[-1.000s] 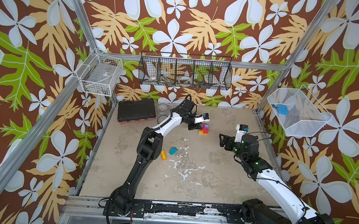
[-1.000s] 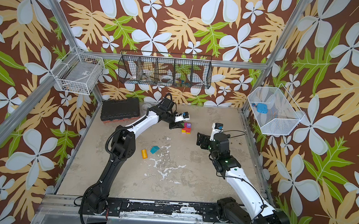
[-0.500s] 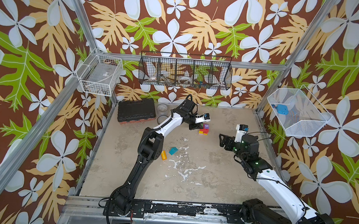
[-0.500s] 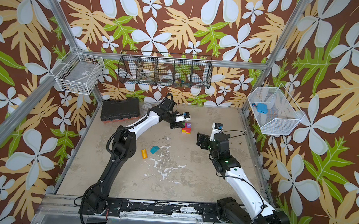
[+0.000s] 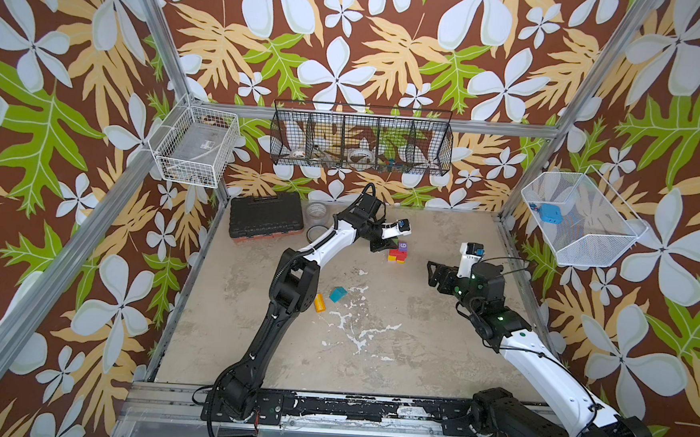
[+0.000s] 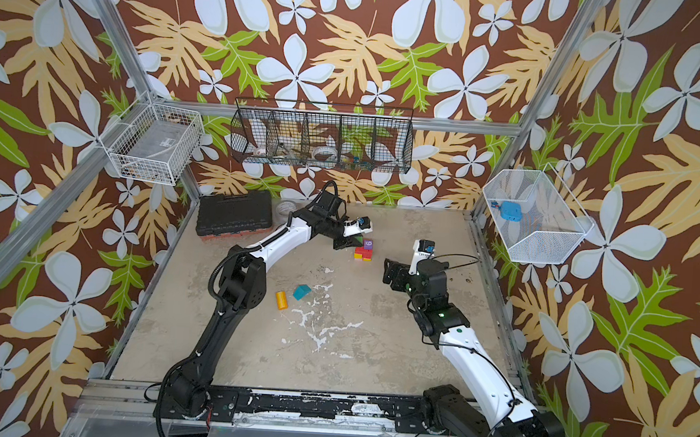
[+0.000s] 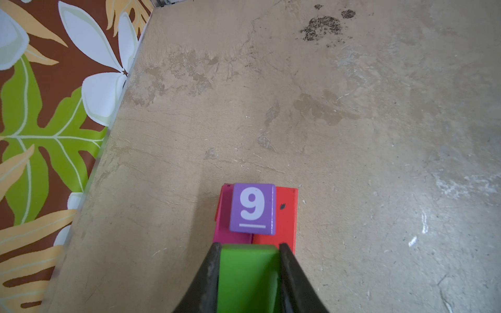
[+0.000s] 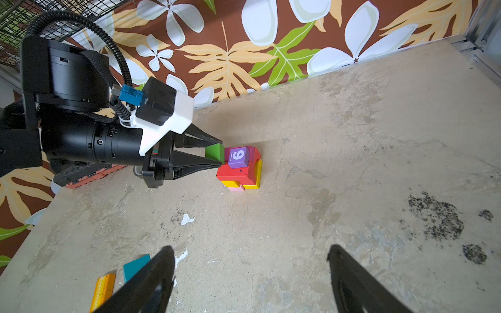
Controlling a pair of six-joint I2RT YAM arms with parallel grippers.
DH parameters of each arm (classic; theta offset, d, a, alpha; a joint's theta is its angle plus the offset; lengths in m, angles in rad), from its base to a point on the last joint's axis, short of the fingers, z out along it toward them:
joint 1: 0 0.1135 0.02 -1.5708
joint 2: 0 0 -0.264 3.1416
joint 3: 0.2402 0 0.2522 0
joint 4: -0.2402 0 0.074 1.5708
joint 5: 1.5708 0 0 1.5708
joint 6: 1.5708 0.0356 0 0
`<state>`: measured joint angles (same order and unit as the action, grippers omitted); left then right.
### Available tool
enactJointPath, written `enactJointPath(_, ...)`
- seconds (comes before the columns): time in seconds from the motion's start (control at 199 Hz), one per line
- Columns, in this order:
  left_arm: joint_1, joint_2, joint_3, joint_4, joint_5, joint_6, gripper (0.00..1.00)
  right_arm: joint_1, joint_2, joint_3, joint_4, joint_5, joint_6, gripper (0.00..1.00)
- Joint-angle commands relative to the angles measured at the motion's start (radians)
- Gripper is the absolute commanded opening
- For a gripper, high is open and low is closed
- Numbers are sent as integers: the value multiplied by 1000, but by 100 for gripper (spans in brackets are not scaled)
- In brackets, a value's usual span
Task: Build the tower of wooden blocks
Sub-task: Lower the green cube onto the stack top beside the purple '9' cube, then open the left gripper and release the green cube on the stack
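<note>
Left gripper [image 8: 221, 152] clamps the green block [image 7: 248, 271], poised just beside the purple 9 cube [image 7: 252, 208] atop the tower [image 8: 238, 173]. Right gripper [image 8: 250, 248] gapes wide, holding nothing, well apart. White mesh basket [image 5: 596, 243] holds a blue object [image 5: 546, 213].

Two slim robot arms share a black base rail [image 5: 349, 409] with chipped paint along the near edge. The left arm [image 5: 294, 282] and right arm [image 5: 539, 356] each pair boxy black joint housings with glossy white link shells. Small green lights [image 5: 500, 319] glow on the right arm's joints. A ribbed black hose [image 8: 89, 25] curls beside the left wrist, where a blue connector [image 8: 131, 95] plugs into a black camera cube [image 8: 156, 101] on a white bracket [image 8: 176, 119]. The left gripper [image 8: 221, 153] has black, tapering triangular fingers [image 8: 200, 139] with open cut-outs.
</note>
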<state>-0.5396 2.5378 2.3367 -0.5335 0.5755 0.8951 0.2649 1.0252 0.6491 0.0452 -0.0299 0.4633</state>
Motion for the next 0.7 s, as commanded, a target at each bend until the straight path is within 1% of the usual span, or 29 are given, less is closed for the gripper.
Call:
enactJointPath(0.0, -2, 10, 8, 21, 12, 1, 10, 0, 1, 6, 21, -10, -5, 88)
enactJointPath(0.035, -2, 10, 7, 23, 11, -1, 11, -1, -1, 6, 19, -10, -5, 88)
enactJointPath(0.166, -3, 10, 3, 35, 12, -8, 23, 0, 0, 6, 20, -10, -5, 88)
enactJointPath(0.386, -6, 6, -9, 73, 6, -36, 38, 0, 0, 6, 19, -11, -5, 88)
enactJointPath(0.527, -8, -3, -30, 96, 0, -48, 45, 0, 0, 6, 19, -11, -5, 88)
enactJointPath(0.698, -8, -11, -44, 116, -12, -64, 48, 0, -2, 6, 19, -14, -6, 88)
